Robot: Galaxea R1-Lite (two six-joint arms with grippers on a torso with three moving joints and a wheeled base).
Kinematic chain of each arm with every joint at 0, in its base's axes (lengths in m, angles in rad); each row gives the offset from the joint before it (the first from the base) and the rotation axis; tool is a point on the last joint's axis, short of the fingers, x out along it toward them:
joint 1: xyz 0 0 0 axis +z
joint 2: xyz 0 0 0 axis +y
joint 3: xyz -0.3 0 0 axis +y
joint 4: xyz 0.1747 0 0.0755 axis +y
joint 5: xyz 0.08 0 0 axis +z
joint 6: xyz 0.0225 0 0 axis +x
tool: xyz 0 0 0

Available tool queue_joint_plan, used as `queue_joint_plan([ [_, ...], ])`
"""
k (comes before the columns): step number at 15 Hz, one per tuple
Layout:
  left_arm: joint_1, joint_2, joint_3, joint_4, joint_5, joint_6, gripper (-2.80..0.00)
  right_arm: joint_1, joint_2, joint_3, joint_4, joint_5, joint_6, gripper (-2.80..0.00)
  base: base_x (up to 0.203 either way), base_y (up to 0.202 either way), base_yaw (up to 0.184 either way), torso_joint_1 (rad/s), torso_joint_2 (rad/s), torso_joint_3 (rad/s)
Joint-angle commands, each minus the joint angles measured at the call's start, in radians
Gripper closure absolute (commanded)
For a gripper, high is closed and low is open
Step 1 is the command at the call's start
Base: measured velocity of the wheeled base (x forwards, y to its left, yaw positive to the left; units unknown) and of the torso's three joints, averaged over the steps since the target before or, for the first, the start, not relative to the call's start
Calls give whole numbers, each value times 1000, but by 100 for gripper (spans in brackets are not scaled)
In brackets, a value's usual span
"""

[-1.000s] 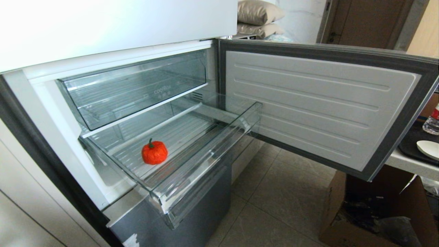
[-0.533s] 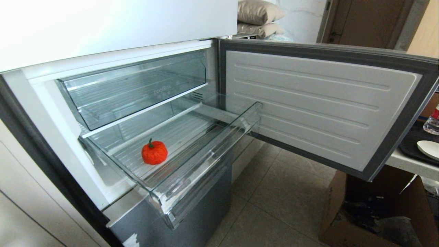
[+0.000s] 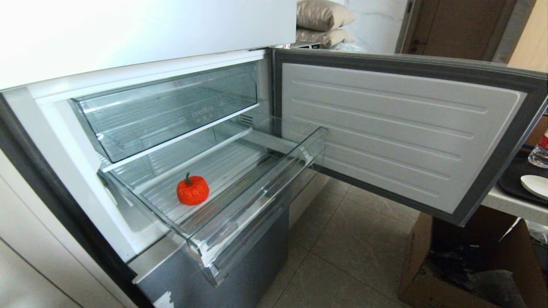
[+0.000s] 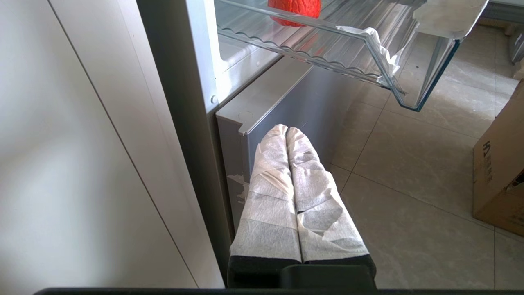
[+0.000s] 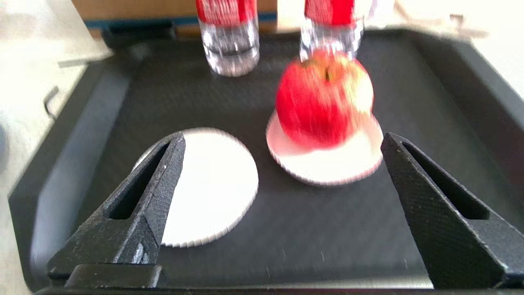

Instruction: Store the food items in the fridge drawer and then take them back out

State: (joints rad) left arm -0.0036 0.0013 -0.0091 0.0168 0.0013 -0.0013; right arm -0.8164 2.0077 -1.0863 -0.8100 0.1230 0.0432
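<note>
- Left gripper (image 4: pixel 287 130): wrapped fingers pressed together, holding nothing, low beside the fridge's base; you risk clipping the fridge drawer (image 3: pixel 257 201) overhead if it rises.
- Red pumpkin-like item (image 3: pixel 193 190): lies in the pulled-out fridge drawer.
- Right gripper (image 5: pixel 282 141): jaws spread wide, empty, facing the apple (image 5: pixel 324 98) on its paper plate (image 5: pixel 327 162) on the black tray (image 5: pixel 73 135); an off-centre approach could roll the apple or drag the plate.

The small orange-red pumpkin-shaped food item (image 3: pixel 193 189) lies in the pulled-out shallow clear plastic fridge drawer (image 3: pixel 257 192), below the deeper clear lettered drawer (image 3: pixel 171 111). On the black tray (image 5: pixel 450 102), a red apple (image 5: pixel 323 98) sits on a white paper plate (image 5: pixel 327 164), beside another paper plate (image 5: pixel 213 184), before two clear bottles (image 5: pixel 231 41).
</note>
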Motion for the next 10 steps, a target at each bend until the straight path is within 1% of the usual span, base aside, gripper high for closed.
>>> queue_joint_plan([
  [1,1,0,0,0,0,0,0,4,38,-58,-4,-12,-2,-280,0,0,0,0,0,0],
  [5,1,0,0,0,0,0,0,1,79,-93,-3,-22,-2,-280,0,0,0,0,0,0],
  [10,1,0,0,0,0,0,0,-1,118,-149,5,-60,-2,-280,0,0,0,0,0,0],
])
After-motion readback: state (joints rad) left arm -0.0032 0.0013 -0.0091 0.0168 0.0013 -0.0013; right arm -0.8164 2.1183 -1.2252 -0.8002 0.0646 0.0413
